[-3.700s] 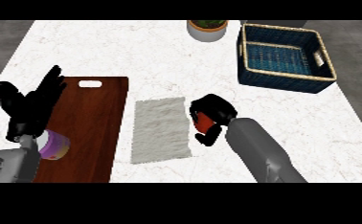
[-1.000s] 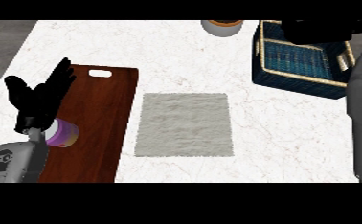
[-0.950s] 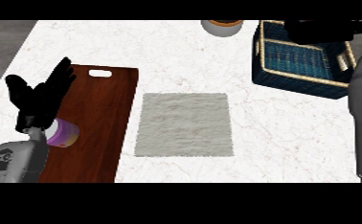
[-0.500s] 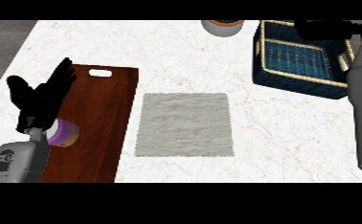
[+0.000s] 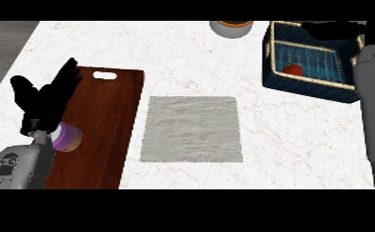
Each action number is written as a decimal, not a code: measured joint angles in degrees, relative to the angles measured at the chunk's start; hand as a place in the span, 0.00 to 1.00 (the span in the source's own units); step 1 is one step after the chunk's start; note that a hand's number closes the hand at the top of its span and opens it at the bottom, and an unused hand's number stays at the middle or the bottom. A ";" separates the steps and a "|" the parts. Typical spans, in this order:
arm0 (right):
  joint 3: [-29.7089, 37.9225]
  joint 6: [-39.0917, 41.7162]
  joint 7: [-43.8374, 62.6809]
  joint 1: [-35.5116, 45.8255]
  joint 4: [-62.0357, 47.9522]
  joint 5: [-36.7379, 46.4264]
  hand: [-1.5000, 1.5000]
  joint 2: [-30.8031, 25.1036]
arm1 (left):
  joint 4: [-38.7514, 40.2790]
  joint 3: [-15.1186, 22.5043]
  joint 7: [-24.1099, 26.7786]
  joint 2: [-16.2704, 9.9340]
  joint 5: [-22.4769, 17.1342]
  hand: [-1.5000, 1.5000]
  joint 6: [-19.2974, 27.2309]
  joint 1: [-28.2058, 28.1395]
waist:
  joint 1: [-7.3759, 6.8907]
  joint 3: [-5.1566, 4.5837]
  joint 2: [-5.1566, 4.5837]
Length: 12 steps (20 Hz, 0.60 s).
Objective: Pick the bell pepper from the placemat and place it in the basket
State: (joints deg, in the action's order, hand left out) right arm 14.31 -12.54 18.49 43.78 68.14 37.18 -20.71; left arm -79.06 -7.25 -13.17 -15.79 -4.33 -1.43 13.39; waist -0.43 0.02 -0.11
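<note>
Bell pepper (image 5: 293,70): lying inside the basket (image 5: 307,81).
Right hand (image 5: 331,29): hovering over the basket's far rim, seemingly released.
Left hand (image 5: 45,99): resting open, fingers up.

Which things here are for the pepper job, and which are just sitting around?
For the job:
bell pepper, lying inside the basket
basket
placemat, bare
right hand, over the basket's far rim

Just sitting around:
wooden cutting board
purple thing on the board
potted plant at the back
left hand, resting open
</note>
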 measured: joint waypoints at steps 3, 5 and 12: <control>1.21 -0.23 -2.61 2.01 -2.00 -2.21 0.00 -0.60 | 1.58 0.08 0.43 0.34 0.75 0.50 0.18 1.08 | 0.06 0.01 -0.02; 2.68 -0.86 -2.94 3.03 -2.60 -3.71 0.00 -1.07 | 1.62 -0.34 0.69 0.09 0.57 0.50 -0.24 0.73 | 0.06 0.00 0.01; 13.90 -3.60 -2.09 2.42 -1.27 -13.24 0.00 -3.72 | 0.09 -0.42 0.49 0.42 0.63 0.50 -0.03 -0.72 | 0.53 0.02 0.21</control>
State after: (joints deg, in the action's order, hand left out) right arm 28.21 -16.14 16.40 46.20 66.86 23.94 -24.43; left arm -78.97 -7.66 -12.68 -15.37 -3.70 -1.46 12.67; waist 0.11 0.04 0.10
